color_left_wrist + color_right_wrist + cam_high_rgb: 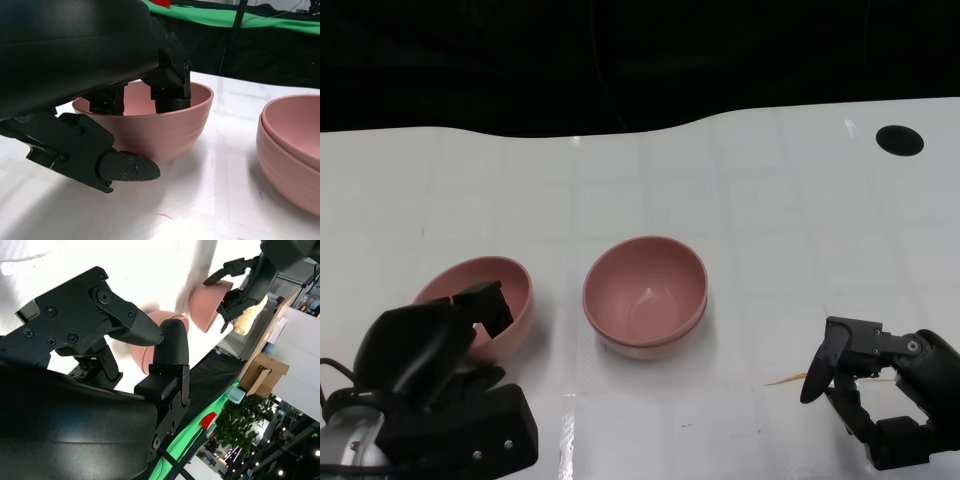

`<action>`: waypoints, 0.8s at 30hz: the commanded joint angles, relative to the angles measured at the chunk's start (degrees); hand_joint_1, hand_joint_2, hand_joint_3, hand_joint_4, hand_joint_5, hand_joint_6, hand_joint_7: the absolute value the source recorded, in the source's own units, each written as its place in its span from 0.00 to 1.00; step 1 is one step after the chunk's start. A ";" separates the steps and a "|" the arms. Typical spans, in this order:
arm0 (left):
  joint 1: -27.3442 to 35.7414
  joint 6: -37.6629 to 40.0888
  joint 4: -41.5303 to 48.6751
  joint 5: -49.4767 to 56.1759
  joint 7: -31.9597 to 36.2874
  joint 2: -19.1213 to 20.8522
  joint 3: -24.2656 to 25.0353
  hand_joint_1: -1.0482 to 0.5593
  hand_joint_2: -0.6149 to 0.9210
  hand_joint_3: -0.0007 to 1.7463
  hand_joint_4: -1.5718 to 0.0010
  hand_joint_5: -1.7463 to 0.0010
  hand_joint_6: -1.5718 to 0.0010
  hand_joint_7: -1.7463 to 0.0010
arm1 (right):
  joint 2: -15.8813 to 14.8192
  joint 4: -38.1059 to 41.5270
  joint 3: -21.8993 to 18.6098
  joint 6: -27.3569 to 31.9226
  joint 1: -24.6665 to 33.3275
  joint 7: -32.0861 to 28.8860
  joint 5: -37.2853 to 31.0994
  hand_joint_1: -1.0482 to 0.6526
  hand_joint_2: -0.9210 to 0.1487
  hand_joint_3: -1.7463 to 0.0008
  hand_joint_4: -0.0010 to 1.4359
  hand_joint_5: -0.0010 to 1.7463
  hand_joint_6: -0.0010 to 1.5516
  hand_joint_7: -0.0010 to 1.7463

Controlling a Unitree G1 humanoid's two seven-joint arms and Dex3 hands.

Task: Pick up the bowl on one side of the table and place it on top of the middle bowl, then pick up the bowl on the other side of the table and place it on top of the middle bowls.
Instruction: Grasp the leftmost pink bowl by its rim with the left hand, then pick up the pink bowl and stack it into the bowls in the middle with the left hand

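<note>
gripping the side bowl (485,300) by its near rim with the left hand (435,350), fingers inside, thumb outside. best to lift level and carry across to the middle stack (645,297) close beside. right hand (865,385) mostly closed, idle, well apart.

Left hand (440,345) low at near left, fingers (167,87) hooked over a rim, thumb outside, gripping; right hand (880,385) low at near right, fingers mostly closed, holding nothing.
</note>
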 commanded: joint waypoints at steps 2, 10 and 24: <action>0.56 0.57 -4.16 -0.68 -3.55 2.91 1.73 0.61 0.89 0.42 0.56 0.00 0.68 0.00 | -0.76 0.91 -0.24 -0.83 -0.21 -0.20 0.28 0.54 0.34 0.34 0.62 1.00 0.44 0.98; 0.25 5.74 -13.26 0.06 -10.51 5.01 3.98 0.61 0.91 0.36 0.59 0.00 0.71 0.00 | -0.77 1.33 -0.09 -1.03 -0.44 -0.03 0.40 0.54 0.35 0.34 0.63 1.00 0.44 0.98; -3.25 12.75 -29.81 -1.97 -25.58 6.99 6.83 0.64 0.82 0.43 0.54 0.00 0.65 0.00 | -0.76 1.70 -0.02 -1.15 -0.71 -0.31 -0.11 0.53 0.33 0.35 0.62 1.00 0.44 0.98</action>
